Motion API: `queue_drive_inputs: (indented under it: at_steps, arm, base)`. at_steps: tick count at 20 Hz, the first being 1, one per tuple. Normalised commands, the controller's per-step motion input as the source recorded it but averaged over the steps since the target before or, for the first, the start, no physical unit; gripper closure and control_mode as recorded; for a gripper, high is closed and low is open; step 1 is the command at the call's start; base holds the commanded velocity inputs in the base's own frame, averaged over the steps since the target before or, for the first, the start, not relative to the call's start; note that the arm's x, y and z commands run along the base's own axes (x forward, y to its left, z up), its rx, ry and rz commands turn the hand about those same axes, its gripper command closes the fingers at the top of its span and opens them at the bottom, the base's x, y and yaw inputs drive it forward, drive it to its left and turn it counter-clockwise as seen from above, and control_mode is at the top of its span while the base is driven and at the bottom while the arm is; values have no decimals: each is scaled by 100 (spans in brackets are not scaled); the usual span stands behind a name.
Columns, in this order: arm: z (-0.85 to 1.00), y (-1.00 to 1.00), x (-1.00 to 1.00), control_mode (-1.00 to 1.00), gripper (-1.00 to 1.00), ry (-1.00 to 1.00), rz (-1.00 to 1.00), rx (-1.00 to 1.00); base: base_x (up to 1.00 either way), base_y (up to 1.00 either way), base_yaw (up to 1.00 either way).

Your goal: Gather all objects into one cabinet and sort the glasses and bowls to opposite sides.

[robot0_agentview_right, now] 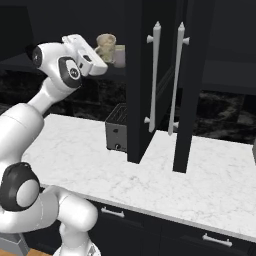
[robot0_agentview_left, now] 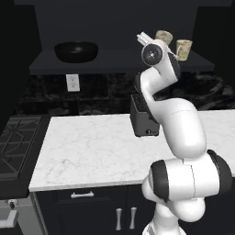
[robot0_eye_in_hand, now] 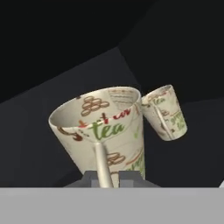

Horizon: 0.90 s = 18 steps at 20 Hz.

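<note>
Raised to the shelf, end effector clamped on mug handle.

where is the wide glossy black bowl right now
In the left base view the wide glossy black bowl sits on the dark shelf's left end, above the white wall outlet.

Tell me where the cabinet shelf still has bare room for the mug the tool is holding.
The shelf board lies bare between the black bowl on its left and the held mug. The right end is crowded: the tool grips that mug by its handle, close beside a second mug. The white counter left of the toaster is also free.
</note>
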Motion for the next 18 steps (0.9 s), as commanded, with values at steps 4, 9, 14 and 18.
queue_drive_inputs:
  at_steps: [4, 9, 14, 18]
  arm:
    - [0, -22, 0, -100, 100, 2, -19, 15]
    - [-7, -22, 4, -100, 100, 6, -7, 6]
    - [-10, -42, 19, -100, 100, 10, -14, 1]
    - [-38, -9, 36, -100, 100, 19, -7, 0]
  base:
    - [0, 0, 0]
    - [0, 0, 0]
    - [0, 0, 0]
    - [0, 0, 0]
